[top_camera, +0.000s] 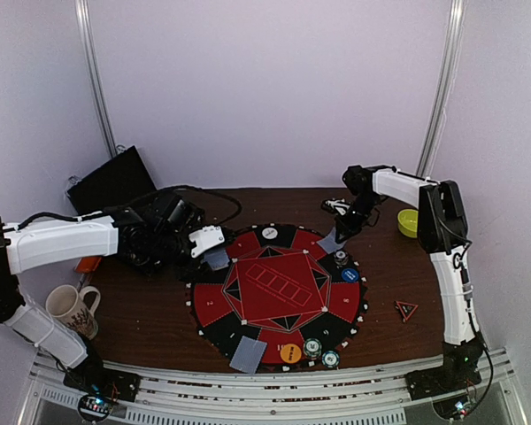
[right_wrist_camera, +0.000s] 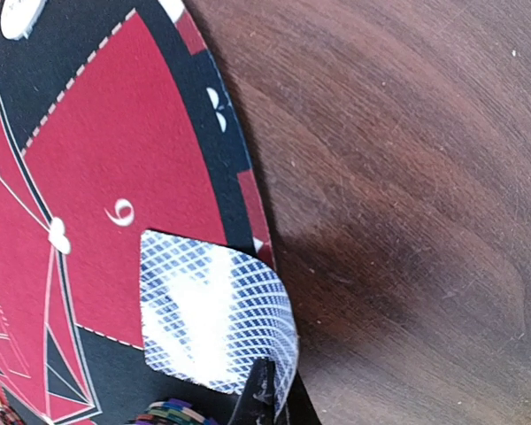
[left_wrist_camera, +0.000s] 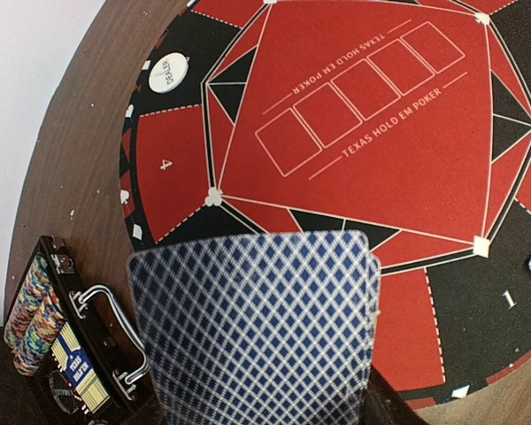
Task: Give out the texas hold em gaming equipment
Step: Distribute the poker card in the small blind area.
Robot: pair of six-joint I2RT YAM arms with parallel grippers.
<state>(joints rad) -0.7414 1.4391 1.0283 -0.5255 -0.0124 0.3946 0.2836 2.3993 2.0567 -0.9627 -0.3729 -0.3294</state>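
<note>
A card (left_wrist_camera: 257, 328) hangs pinched in the left claw (top_camera: 214, 251) over the left rim of the mat (top_camera: 274, 292); a second card (right_wrist_camera: 214, 319), pinched in the right claw (right_wrist_camera: 264, 390), droops over the mat's wedge 6. Best lower each flat inside its wedge, clear of the chips (right_wrist_camera: 173, 412), before releasing.

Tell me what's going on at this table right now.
A poker game is being set up. The left hand holds a blue-backed card over the left side of the round poker mat. The right hand pinches a second card at the mat's far right edge. A third card, chip stacks and an orange button sit at the near edge.
</note>
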